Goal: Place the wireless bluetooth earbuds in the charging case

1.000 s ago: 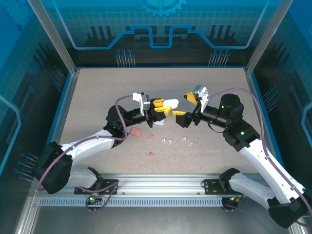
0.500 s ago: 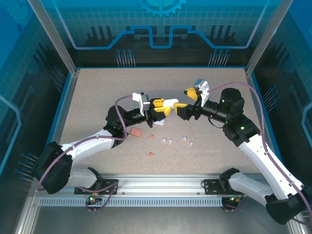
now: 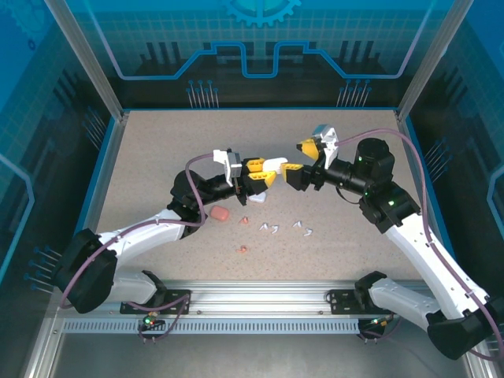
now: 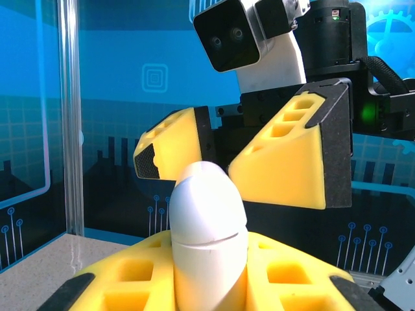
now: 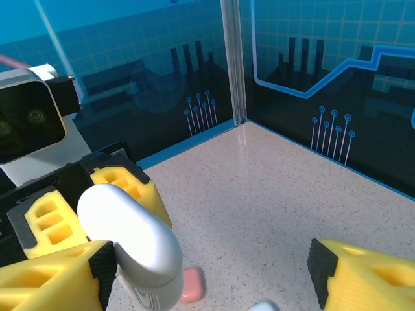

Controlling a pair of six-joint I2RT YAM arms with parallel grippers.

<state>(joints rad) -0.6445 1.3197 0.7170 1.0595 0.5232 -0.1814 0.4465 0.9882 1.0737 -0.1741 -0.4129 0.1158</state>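
My left gripper (image 3: 263,171) is shut on a white charging case (image 3: 277,164), held above the table with its rounded end toward the right arm. In the left wrist view the case (image 4: 207,223) stands between my yellow fingers (image 4: 130,278). My right gripper (image 3: 296,161) is open, its jaws on either side of the case's end. In the right wrist view the case (image 5: 130,240) lies against one finger (image 5: 55,272), and the other finger (image 5: 363,275) stands well clear. Several tiny white earbuds (image 3: 272,229) and two pinkish ones (image 3: 243,250) lie on the table below.
A pink case (image 3: 219,213) rests on the table by the left forearm, and another white case (image 3: 258,201) lies under the left gripper. The pink case (image 5: 192,285) also shows below the right jaws. Blue walls and aluminium posts (image 5: 232,61) ring the speckled table.
My right gripper has moved slightly up and toward the back wall, and its jaws have narrowed a little around the case's end. The left arm has held still.
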